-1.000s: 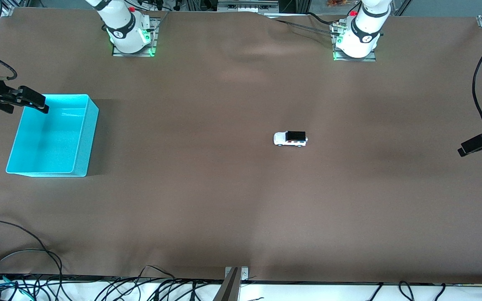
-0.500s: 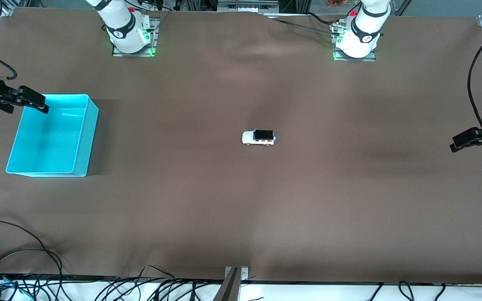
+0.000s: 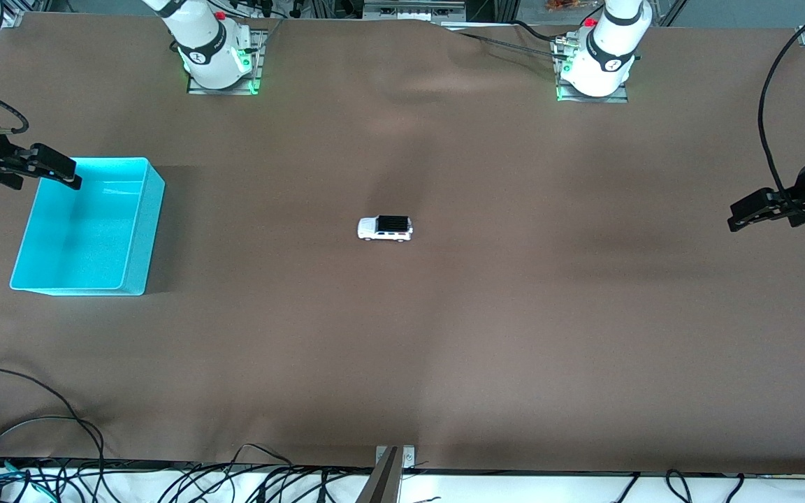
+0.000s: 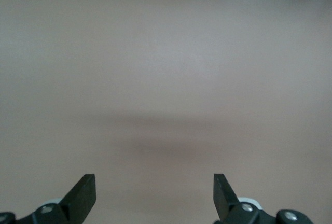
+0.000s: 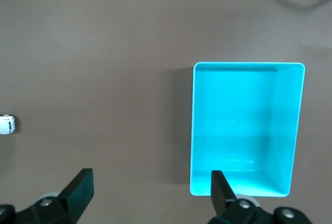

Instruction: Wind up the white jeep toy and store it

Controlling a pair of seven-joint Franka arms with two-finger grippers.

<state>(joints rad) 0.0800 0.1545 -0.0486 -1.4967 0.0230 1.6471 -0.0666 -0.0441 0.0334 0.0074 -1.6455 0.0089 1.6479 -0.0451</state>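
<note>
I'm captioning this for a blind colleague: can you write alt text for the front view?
A white jeep toy sits alone mid-table on brown cloth, with a turquoise bin toward the right arm's end. The open right gripper hangs over the bin's rim; the open left gripper hangs over bare cloth.

brown cloth (image 3: 444,335) covers the table, black cables (image 3: 39,447) trailing along its near edge

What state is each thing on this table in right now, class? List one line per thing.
white jeep toy: upright on its wheels, mid-table, untouched.
turquoise bin: open-topped, empty, at the right arm's end.
left gripper: open, empty, over bare table.
right gripper: open, empty, over the bin's edge.
</note>
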